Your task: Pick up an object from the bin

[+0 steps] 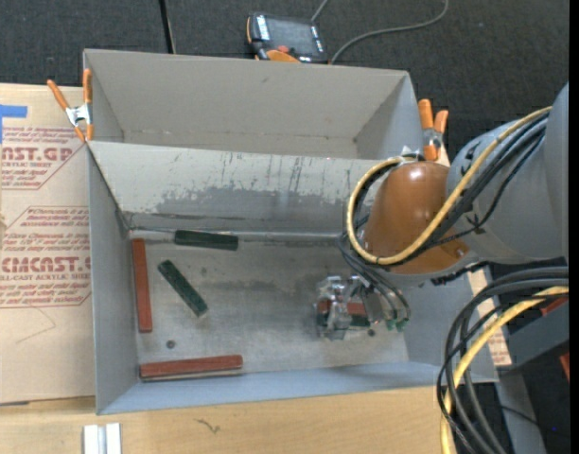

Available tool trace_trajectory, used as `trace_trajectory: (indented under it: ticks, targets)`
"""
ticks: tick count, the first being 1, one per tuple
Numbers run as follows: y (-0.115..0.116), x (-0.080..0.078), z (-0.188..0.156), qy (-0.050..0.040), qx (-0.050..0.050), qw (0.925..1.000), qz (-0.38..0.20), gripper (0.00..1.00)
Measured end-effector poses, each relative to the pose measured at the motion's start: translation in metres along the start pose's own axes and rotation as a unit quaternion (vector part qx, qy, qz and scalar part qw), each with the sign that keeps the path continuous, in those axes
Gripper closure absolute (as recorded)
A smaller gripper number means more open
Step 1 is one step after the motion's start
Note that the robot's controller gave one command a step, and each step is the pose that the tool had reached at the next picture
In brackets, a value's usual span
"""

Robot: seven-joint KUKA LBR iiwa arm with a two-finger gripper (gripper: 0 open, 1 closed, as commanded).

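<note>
In the bin (242, 93), left-wall bar (140, 285), front-wall bar (190, 367), back-wall bar (206, 240), slanted bar (183, 288) between them, gripper (344, 315) to their right

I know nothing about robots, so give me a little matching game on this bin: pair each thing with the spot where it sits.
Things:
1. gripper
2. slanted green bar
3. crosswise green bar
4. crosswise red bar

Places:
a. at the foot of the far wall
b. along the near wall
c. right part of the floor
d. open floor, left half

Pairs: 1-c, 2-d, 3-a, 4-b
</note>
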State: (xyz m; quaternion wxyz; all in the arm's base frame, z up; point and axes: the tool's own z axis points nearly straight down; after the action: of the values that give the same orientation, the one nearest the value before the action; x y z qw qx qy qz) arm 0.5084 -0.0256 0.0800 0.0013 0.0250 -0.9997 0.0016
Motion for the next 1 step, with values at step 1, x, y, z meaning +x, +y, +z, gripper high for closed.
trace_trajectory:
  ticks: [1]
  targets:
    - [-0.1233, 0.0113, 0.0060, -0.0015, 0.000, 0.9995, -0.032, 1.00]
